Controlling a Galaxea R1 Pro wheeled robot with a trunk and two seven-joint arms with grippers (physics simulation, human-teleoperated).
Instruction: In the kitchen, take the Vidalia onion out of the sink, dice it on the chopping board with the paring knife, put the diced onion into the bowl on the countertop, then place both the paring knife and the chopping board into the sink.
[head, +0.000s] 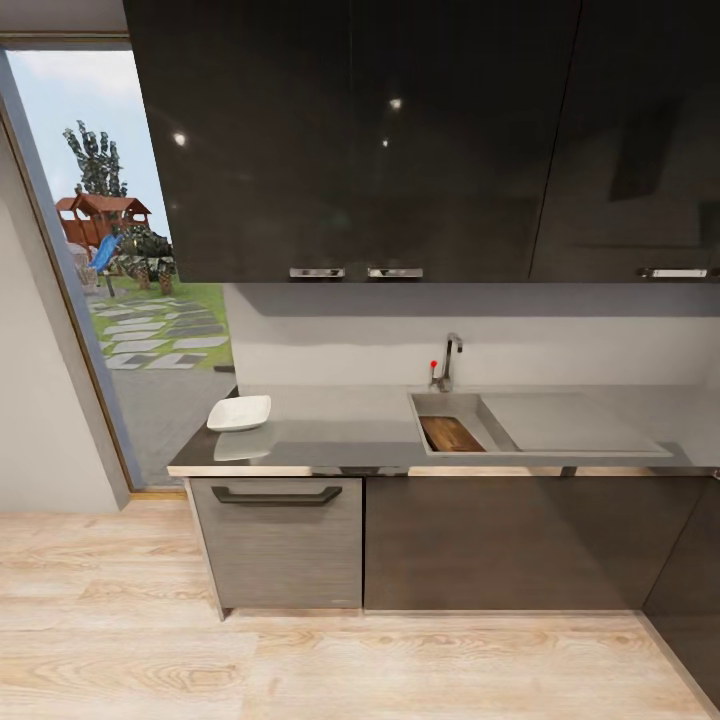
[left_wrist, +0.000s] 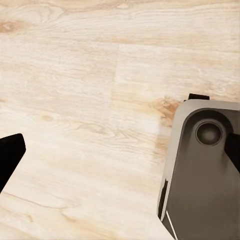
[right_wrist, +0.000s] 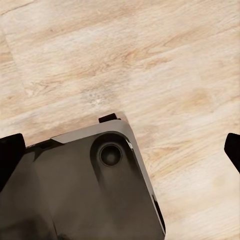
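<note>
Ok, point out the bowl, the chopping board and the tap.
bowl (head: 239, 413), head view, middle of its white inside.
chopping board (head: 450, 434), head view, its wooden face inside the sink.
tap (head: 450, 358), head view, its upright chrome neck.

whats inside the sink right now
The chopping board lies in the sink basin, seen from the head view. The near wall of the basin hides part of its floor, so whether the knife or onion is in there cannot be told.

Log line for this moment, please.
stage: facing kitchen from the floor | chopping board: in sink | bowl: on countertop | pincers: wide apart, empty, over floor
</note>
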